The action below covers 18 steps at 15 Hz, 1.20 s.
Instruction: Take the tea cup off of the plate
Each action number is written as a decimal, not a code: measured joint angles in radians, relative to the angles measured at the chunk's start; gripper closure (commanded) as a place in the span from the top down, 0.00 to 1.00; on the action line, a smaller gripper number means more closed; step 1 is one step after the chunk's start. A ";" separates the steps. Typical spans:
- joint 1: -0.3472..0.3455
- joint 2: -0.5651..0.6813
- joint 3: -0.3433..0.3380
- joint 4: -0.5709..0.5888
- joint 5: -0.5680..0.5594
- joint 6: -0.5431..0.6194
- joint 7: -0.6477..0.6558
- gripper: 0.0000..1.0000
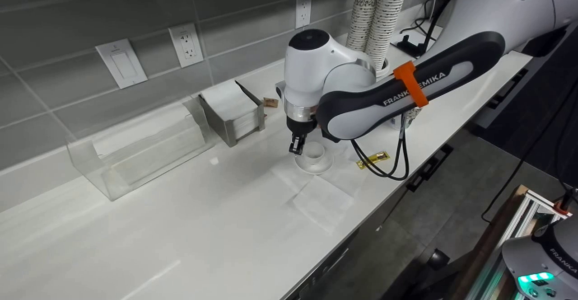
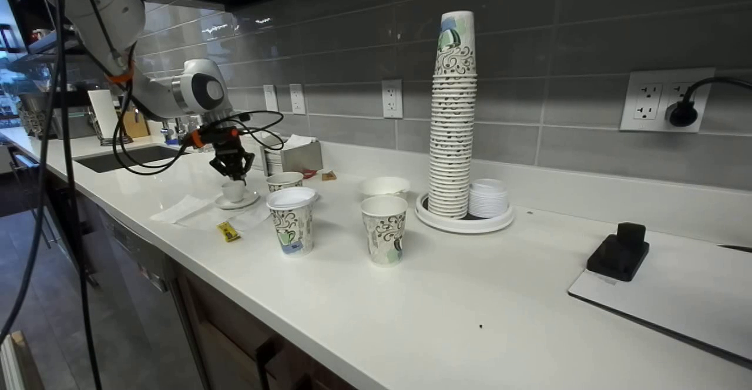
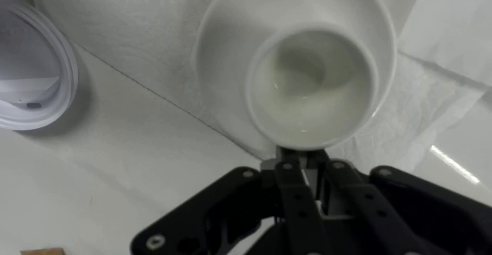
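Note:
The tea cup (image 3: 313, 105) is small, white and round. It is upright over the white plate (image 3: 221, 63), off the plate's centre in the wrist view. In both exterior views the cup (image 1: 314, 150) (image 2: 233, 191) stands at the plate (image 1: 317, 170) (image 2: 249, 199); whether it touches the plate is unclear. My gripper (image 3: 302, 157) is at the cup's side, its fingertips nearly together just under the rim, with a pale strip like a handle between them. The gripper (image 1: 296, 146) (image 2: 239, 177) points down beside the cup. The cup's rim partly hides the fingertips.
Paper napkins (image 1: 323, 200) lie under and beside the plate. A yellow packet (image 1: 373, 159) and a lidded paper cup (image 2: 292, 219) are close by. A napkin holder (image 1: 232, 114) and clear bin (image 1: 140, 151) stand by the wall. Tall cup stacks (image 2: 452, 131) stand farther along the counter.

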 measured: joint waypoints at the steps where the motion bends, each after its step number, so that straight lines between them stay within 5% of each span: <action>1: 0.007 -0.009 0.000 0.001 -0.003 0.000 0.001 0.03; 8: 0.058 -0.081 0.070 -0.009 -0.007 -0.001 -0.027 0.03; 18: 0.120 -0.005 0.119 -0.014 -0.008 0.006 -0.128 0.03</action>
